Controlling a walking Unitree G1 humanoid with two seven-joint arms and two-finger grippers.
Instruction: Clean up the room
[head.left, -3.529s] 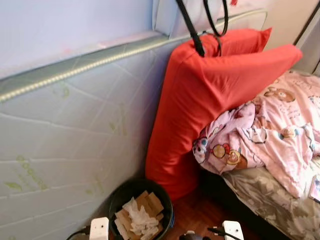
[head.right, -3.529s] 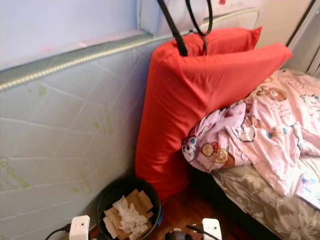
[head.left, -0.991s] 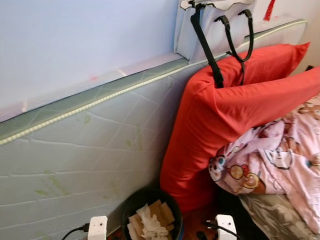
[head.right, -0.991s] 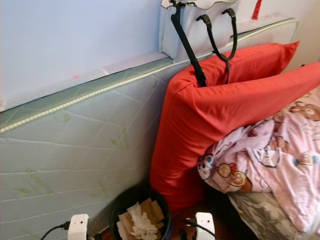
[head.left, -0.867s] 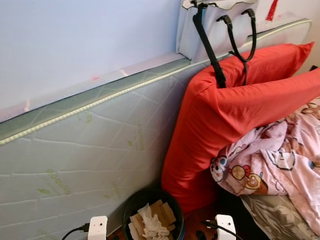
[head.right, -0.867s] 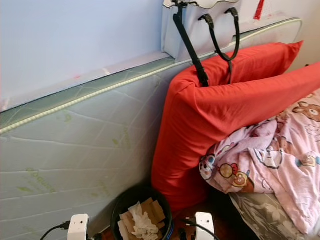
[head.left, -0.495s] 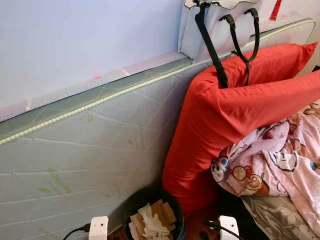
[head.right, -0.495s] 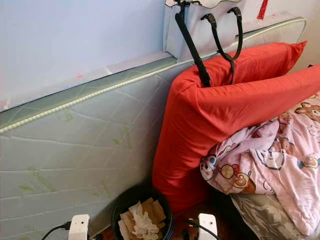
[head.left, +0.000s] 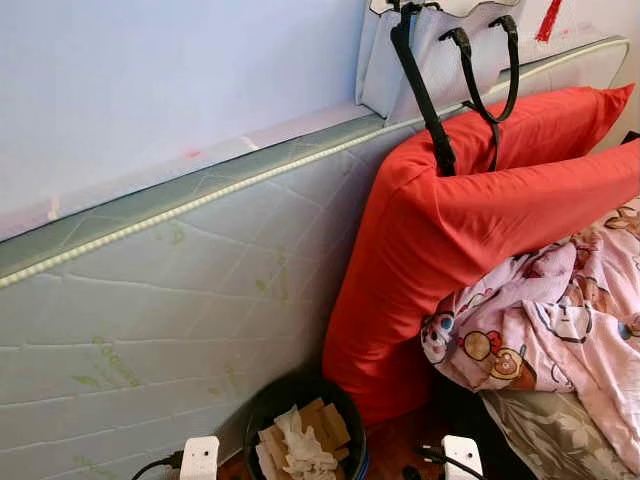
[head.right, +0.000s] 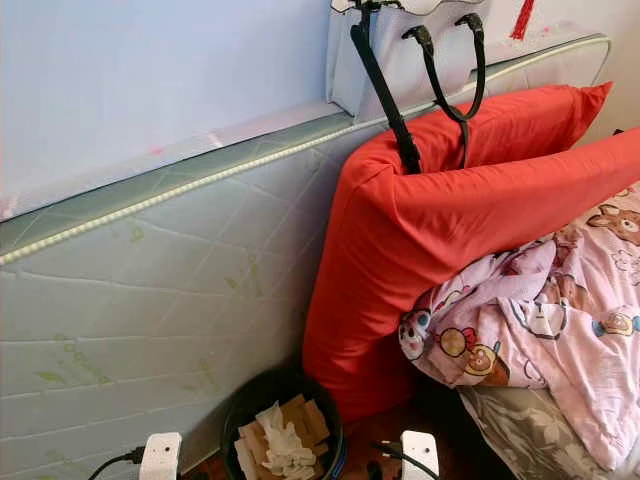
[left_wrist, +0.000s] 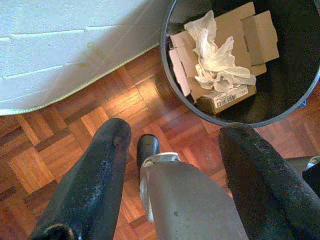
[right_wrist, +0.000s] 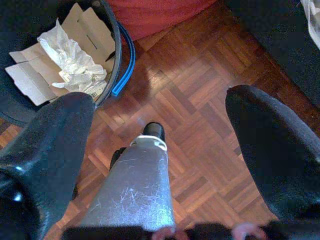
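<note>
A black waste bin (head.left: 305, 437) stands on the floor at the foot of the red cushion, holding cardboard pieces (left_wrist: 235, 35) and crumpled white tissue (left_wrist: 215, 55). My left gripper (left_wrist: 175, 137) hangs above the parquet just beside the bin's rim, open, with nothing between its fingers (left_wrist: 102, 165). My right gripper (right_wrist: 160, 107) hangs over the floor on the bin's other side, open and empty too. One large folded red cushion leans at the end of the bed. A rumpled pink cartoon-print blanket (head.left: 565, 320) lies on the bed.
A pale mattress (head.left: 170, 290) stands on edge against the wall on the left. A white handbag (head.left: 440, 45) with black straps hangs over the cushion. The bed base (head.left: 545, 435) fills the lower right. Wood parquet (right_wrist: 200, 75) runs between bin and bed.
The camera has tilted up and swung a little since the oldest frames, bringing the handbag into view. The bin, cushion and blanket have not moved.
</note>
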